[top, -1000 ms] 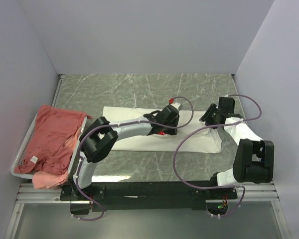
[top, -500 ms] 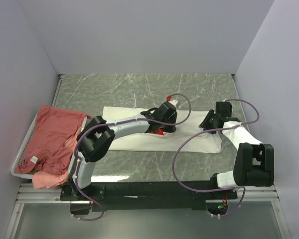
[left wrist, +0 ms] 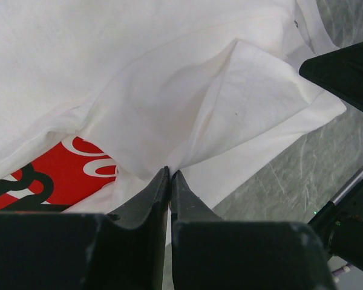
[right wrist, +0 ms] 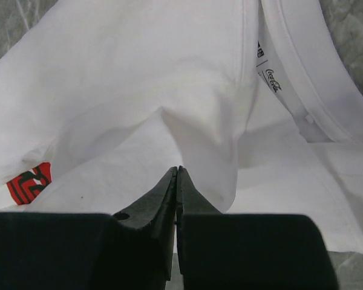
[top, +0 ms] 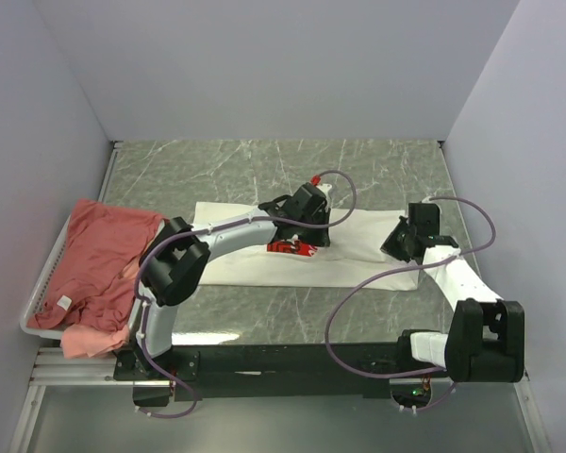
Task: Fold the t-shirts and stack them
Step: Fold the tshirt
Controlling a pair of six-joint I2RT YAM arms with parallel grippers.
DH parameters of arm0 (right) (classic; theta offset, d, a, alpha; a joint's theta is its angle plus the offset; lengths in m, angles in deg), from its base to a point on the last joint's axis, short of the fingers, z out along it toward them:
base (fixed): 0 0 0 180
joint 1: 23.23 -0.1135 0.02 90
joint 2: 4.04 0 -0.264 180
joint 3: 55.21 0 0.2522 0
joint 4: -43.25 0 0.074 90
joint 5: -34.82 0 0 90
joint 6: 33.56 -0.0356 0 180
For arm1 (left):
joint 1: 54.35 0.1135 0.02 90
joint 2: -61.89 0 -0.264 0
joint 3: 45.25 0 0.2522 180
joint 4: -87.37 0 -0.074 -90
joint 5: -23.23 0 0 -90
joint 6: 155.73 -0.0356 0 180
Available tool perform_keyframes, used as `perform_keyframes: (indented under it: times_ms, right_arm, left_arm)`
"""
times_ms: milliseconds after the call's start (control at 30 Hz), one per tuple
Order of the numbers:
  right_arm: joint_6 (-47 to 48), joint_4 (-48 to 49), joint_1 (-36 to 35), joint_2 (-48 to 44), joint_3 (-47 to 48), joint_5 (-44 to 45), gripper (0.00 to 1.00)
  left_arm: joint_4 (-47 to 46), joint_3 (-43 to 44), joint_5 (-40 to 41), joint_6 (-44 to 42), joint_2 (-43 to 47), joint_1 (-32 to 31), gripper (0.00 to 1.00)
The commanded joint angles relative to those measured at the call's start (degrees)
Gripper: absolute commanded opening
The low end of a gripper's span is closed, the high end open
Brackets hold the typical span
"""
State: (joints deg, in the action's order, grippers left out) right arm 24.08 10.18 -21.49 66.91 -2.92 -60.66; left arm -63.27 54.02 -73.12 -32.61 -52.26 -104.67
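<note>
fabric of the white t-shirt [left wrist: 109, 60] sat pinched in left gripper [left wrist: 169, 173] and right gripper [right wrist: 176, 171]. we feared such thin bites slipping mid-fold.

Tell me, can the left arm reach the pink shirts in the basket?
Probably yes: the pink t-shirts lie uncovered just to its left, nothing between. But the left tool is pinching the white t-shirt and must let go first.
</note>
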Motion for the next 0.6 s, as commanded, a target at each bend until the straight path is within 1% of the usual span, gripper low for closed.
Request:
perform_keyframes:
  times_ms: [0,167,200,233,300,333,400,433,533,567]
  right_arm:
    - [-1.2,-0.4,-0.7,-3.5,-1.0,1.5,0.06]
    - [-2.3,-0.8,-1.1,-6.1,-2.7,2.6,0.04]
    - [-2.3,-0.7,-1.1,-6.4,-3.3,2.7,0.04]
    - [-2.4,-0.7,-1.1,-6.4,-3.4,3.0,0.04]
    - [-1.9,-0.6,-1.1,-5.8,-3.2,2.8,0.08]
    - [-1.5,-0.5,-1.1,-5.3,-2.8,2.8,0.15]
    - [-1.1,-0.5,-1.2,-4.9,-2.4,3.6,0.24]
    - [-0.5,-0.1,-1.2,-4.3,-1.9,3.7,0.34]
    - [0.1,0.0,-1.1,-2.8,-0.7,4.8,0.45]
    - [0.2,-0.1,-1.1,-2.1,-0.5,4.9,0.45]
  left_arm:
    - [1.4,3.4,-5.8,-1.8,2.8,1.3,0.10]
    - [3.3,5.8,-11.9,-2.2,1.4,3.5,0.13]
    - [3.3,6.1,-14.5,-2.4,1.1,3.7,0.13]
    - [3.7,6.5,-15.5,-2.6,0.8,4.1,0.14]
    - [4.4,7.7,-16.7,-2.8,-0.5,4.2,0.15]
    - [5.6,8.3,-17.9,-3.0,-1.1,4.3,0.16]
    - [6.8,10.3,-18.8,-3.2,-3.4,4.4,0.17]
    - [7.7,11.3,-18.7,-3.2,-4.1,4.4,0.17]
    - [9.5,12.5,-19.0,-3.3,-6.7,4.4,0.16]
    - [9.6,12.4,-19.2,-3.2,-7.4,4.4,0.16]
